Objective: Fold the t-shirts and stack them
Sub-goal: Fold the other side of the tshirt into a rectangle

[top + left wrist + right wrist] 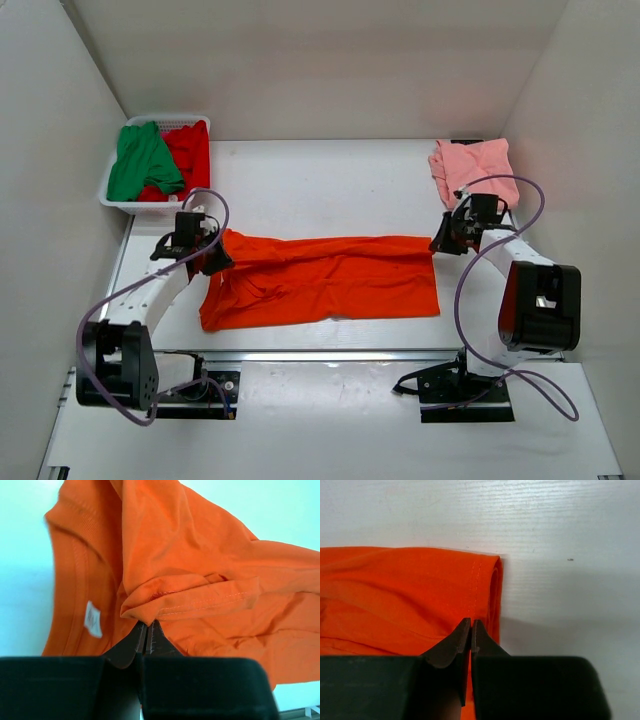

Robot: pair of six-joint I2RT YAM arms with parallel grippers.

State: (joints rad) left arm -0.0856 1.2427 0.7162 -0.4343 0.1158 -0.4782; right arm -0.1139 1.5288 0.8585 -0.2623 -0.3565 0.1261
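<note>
The orange shirt [325,280] lies spread across the middle of the bench [320,180], stretched lengthwise from left to right, closer to the near edge than the far one. Its far edge runs fairly straight between the two arms, while its left part is bunched and wrinkled.

The left gripper [148,630] sits at the shirt's far left corner. Its fingers are pressed together on a folded, stitched hem of the orange cloth. A small white label [92,618] shows inside the collar just to the left of that spot.

The right gripper [471,627] is at the shirt's far right corner, its fingers closed tight on the doubled, stitched edge of the cloth there.

The pink shirt [472,165] lies folded at the far right corner of the bench, just beyond the right arm. At the far left corner stands a white basket [115,200] holding the green shirt [140,160] on its left side and the red shirt [190,150] on its right, both heaped loosely.
</note>
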